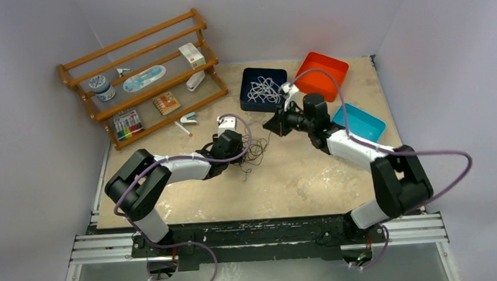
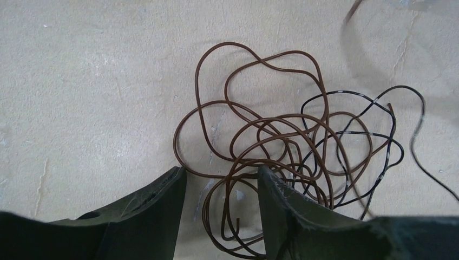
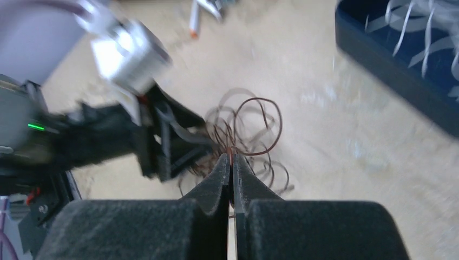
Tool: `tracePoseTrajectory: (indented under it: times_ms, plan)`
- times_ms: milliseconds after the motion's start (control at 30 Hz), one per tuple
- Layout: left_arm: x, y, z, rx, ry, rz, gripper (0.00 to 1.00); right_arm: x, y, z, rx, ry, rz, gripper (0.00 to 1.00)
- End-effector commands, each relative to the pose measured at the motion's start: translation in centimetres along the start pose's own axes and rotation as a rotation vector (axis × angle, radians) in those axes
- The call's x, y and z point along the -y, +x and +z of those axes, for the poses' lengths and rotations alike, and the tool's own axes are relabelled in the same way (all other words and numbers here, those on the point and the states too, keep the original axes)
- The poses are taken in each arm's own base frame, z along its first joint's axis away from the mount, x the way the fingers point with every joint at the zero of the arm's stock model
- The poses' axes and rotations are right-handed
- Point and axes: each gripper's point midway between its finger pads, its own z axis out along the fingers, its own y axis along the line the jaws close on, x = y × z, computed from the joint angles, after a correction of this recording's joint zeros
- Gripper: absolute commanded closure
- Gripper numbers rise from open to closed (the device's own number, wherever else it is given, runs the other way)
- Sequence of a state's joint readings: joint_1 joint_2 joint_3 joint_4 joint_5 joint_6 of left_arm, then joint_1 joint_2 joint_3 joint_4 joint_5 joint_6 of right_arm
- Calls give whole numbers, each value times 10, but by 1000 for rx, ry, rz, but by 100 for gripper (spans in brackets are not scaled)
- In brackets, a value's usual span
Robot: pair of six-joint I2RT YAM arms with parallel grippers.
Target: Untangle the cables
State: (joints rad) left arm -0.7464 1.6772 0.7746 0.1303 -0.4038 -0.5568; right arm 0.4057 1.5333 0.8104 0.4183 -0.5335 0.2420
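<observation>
The cables (image 1: 254,154) lie as a loose knot of brown and black loops on the bare table (image 1: 313,182), near its middle and in front of the navy tray (image 1: 248,99). In the left wrist view the brown loops (image 2: 281,146) spread widest, with thinner black strands crossing them on the right.

The left gripper (image 2: 221,173) sits low at the knot's near-left edge. Its jaws stand apart, with brown loops lying between them and nothing clamped.

The right gripper (image 3: 231,161) has its jaws pressed together, and a single brown strand appears pinched at the tips. In the top view it (image 1: 276,124) hovers just beyond the knot on the far right. One blurred strand rises out of the left wrist view at the upper right.

The two grippers crowd the knot from opposite sides, and the left gripper (image 3: 168,146) fills the space to the left of it in the right wrist view.

The navy tray holds a pile of white cords (image 1: 265,88). An orange tray (image 1: 323,77) sits to its right and a light blue tray (image 1: 361,122) nearer the right arm. A purple hose (image 1: 334,86) arcs over the orange tray.

At the far left stands a wooden rack (image 1: 129,41) holding:
- a round tin (image 1: 102,86)
- a white box with an orange label (image 1: 192,54)
- a set of markers (image 1: 127,125)

Print on all of these is too small to read. A white pen (image 1: 183,128) lies on the table just before the rack.
</observation>
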Motion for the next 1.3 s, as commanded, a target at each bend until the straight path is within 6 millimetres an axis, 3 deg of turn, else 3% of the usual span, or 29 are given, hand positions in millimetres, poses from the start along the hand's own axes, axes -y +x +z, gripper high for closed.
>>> tracePoseTrajectory:
  times_ms: [0,367,733,900,1033,1267]
  plan:
    - [-6,8,6,-1,-10,-3,50,-40,-84,-26,177,-56,-121,100]
    - [-12,19,7,-15,-22,-8,53,-102,-187,-102,401,-57,-234,100]
    - [-10,26,10,-25,-12,-16,54,-134,-282,-185,657,105,-339,100]
    - [-10,30,12,-36,-6,-9,64,-152,-313,-217,754,126,-384,100]
    - [-11,31,11,-35,-3,-7,76,-154,-336,-243,837,209,-403,100]
    - [-19,28,4,-19,-29,-5,78,-142,-362,-293,973,411,-388,100]
